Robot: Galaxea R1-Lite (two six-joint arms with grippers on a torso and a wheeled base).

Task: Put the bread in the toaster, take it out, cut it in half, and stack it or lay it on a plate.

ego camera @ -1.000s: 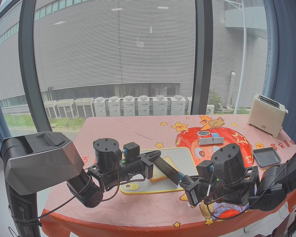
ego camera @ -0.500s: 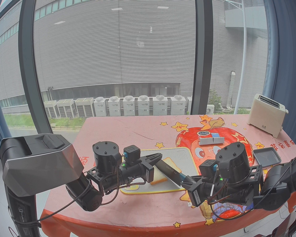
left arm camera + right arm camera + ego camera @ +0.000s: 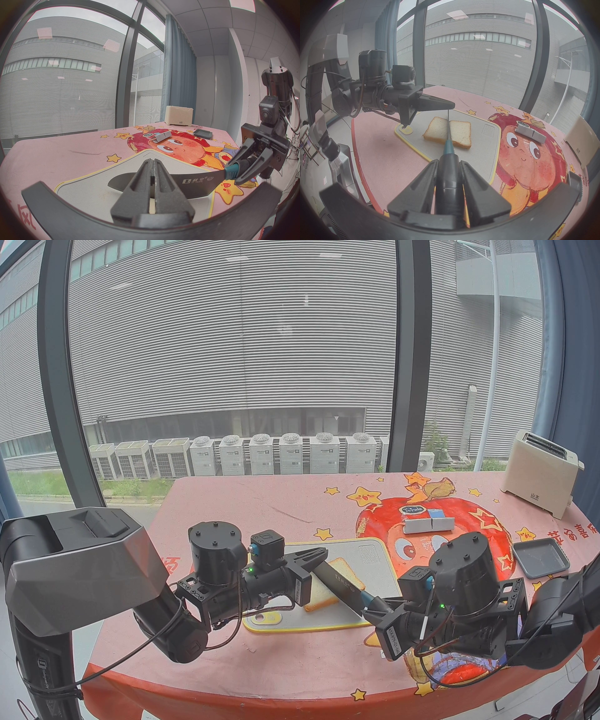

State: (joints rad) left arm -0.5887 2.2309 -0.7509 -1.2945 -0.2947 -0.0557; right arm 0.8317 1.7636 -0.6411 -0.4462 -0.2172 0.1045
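In the head view, the left arm is sitting back up a touch after dipping lower half a second ago, the right arm is back to the left after shifting right, and the camera itself has not shifted. I read that as one rocking stroke of a cut that is under way but not finished.

The pale toasted bread slice (image 3: pixel 320 596) is lying flat on the grey, yellow-rimmed cutting board (image 3: pixel 372 552) at lower centre. The dark-bladed kitchen knife (image 3: pixel 340 584) is crossing it, with its long axis running from upper left to lower right, tip at upper left and handle at lower right. The right gripper (image 3: pixel 373 609) is clamping the teal-and-black handle. The left gripper (image 3: pixel 322 551) is meeting the blade's far end.

In the left wrist view, the left gripper's fingers are standing pressed together at lower centre, in front of the blade. I cannot tell whether they are pinching its back edge or only bearing on it.

In the right wrist view, I am looking along the blade, edge-on. It is pointing straight up the frame and splitting the slice's longer, left-to-right side near the middle. The cream toaster (image 3: pixel 540 471) and the dark square plate (image 3: pixel 540 557) are waiting at the head view's right.
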